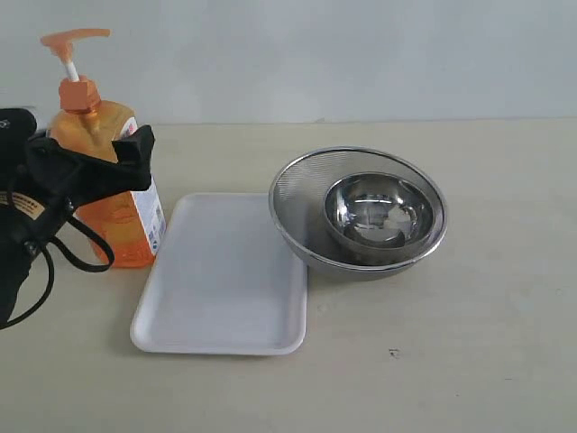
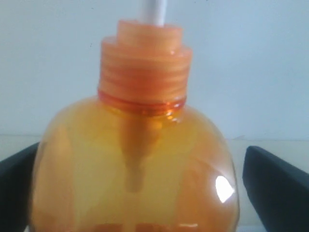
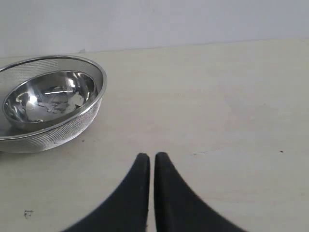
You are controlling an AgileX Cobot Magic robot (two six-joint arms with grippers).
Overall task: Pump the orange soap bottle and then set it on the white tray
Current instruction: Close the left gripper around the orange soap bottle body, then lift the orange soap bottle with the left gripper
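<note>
white tray [image 1: 225,271], nearest in the exterior view, is found bare; placement is not yet done. the right gripper [image 3: 152,162] is closed on nothing over bare tabletop, with the steel bowls [image 3: 48,104] off to its left. just beside the tray's left rim, the orange soap bottle [image 1: 122,230] is found upright on the table, off the tray. its pump head [image 1: 72,38] is seen raised on the white stem. whether a pump has been delivered cannot be told, so both steps are judged outstanding. the left gripper [image 1: 104,158] is set around the bottle's shoulder, below the cap, with jaws spread wide on either side. in the left wrist view a gap is seen beside each finger [image 2: 277,188], so no grip appears to be made, though contact is poorly shown.
</note>
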